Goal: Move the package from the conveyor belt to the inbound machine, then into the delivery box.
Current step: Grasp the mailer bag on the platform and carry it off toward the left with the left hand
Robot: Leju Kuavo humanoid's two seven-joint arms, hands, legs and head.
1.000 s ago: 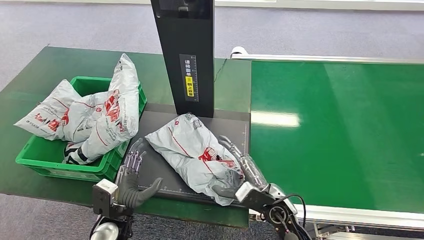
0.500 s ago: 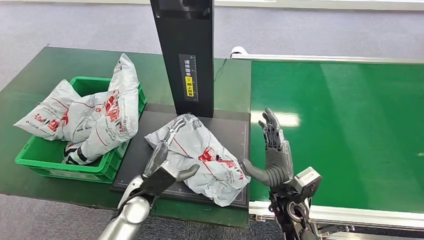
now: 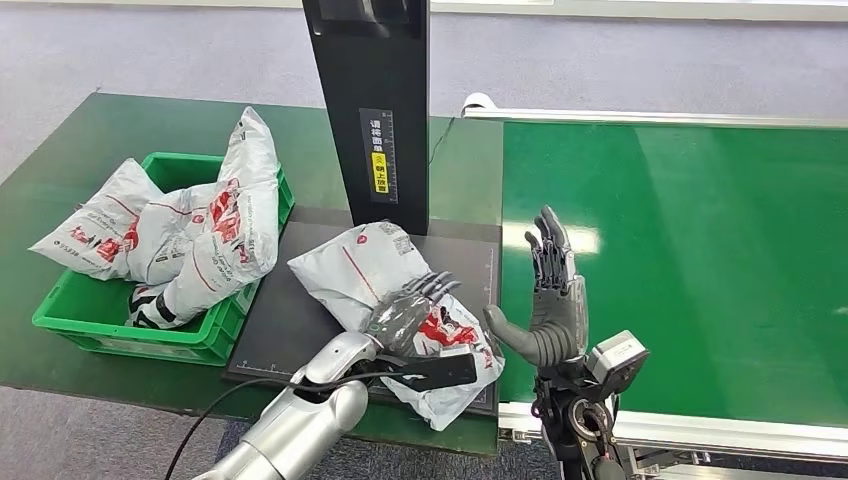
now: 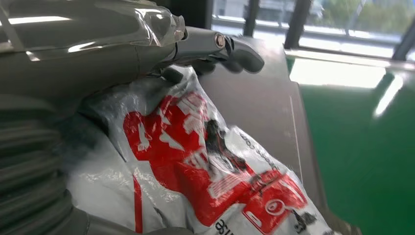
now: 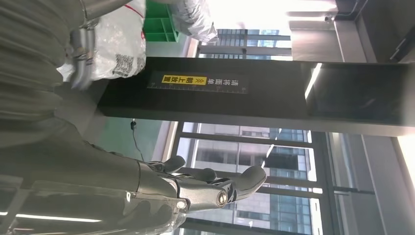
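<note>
We saw the green bin (image 3: pixel 75 318) on the dark green table (image 3: pixel 60 170), left of the scanner plate (image 3: pixel 290 320). It was packed with several grey-white plastic mail bags (image 3: pixel 215 240) with red print. One stood tall against the bin's right wall, one (image 3: pixel 90 228) hung over the left rim, and a dark-printed one sat low at the front.

The package (image 3: pixel 400 310) lay on the black scanner plate, just in front of the black post (image 3: pixel 372 110) with the yellow label. It was the same kind of bag: grey-white, crinkled and glossy, with a thin red line across the far half and a big red logo block with black print on the near half. Its near corner reached the plate's front right edge. In the left wrist view the package (image 4: pixel 195 161) showed the red logo close up, plus a small red circle mark and some black digits.

Our left hand (image 3: pixel 405 310) lay on top of the package, fingers spread over the red print and pressing on the film. It was not gripping the bag, only resting there.

Our right hand (image 3: pixel 548 300) was off the package, raised upright, fingers straight and apart, holding nothing. It stood at the seam between the plate and the green belt (image 3: pixel 690 260), near the package's right edge but not touching it.
</note>
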